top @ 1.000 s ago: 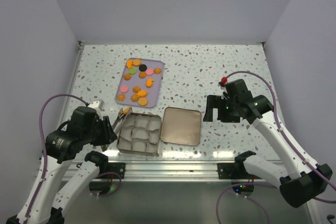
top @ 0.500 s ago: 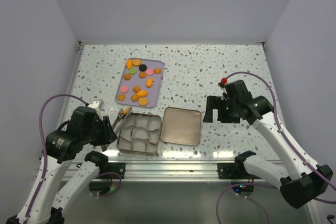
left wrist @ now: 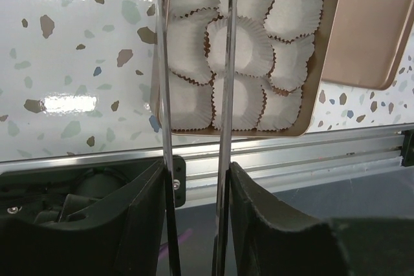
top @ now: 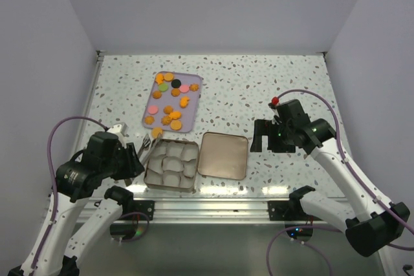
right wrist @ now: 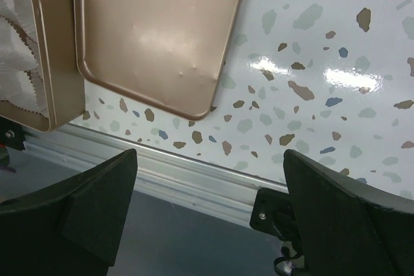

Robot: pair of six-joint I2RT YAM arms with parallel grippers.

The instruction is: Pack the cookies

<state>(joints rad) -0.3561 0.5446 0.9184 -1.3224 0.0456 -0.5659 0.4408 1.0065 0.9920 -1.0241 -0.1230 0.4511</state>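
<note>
1. Lilac tray [top: 189,116] in the top view sits left of the table's middle, and the cookies [top: 169,109] lie spread across it. Just nearer stands the tin [top: 171,189], filled with white paper cups [top: 171,163]. None of the cups shows any colour inside. The lid [top: 223,155] lies beside the tin on its right. The left gripper [top: 132,159] holds tongs [top: 147,145] reaching towards the tray's near corner. An orange speck [top: 157,132] at their far end may be a pinched cookie, but it is too small to tell. The right gripper [top: 262,135] hovers right of the lid, well apart from the cookies.
2. The left wrist view has the left gripper [left wrist: 196,179] with its fingers [left wrist: 142,224] pressed against the outsides of the tongs [left wrist: 226,95]. The two blades run side by side over the tin [left wrist: 326,50], and their tips are out of frame. Every paper cup [left wrist: 238,46] in view is empty.
3. The right wrist view shows the right gripper [right wrist: 210,159] with its fingers [right wrist: 90,211] spread wide and nothing between them. Below it are the lid [right wrist: 158,37] and a corner of the tin [right wrist: 61,63].
4. By my reading, packing has barely begun and practically every cookie is left to move.
</note>
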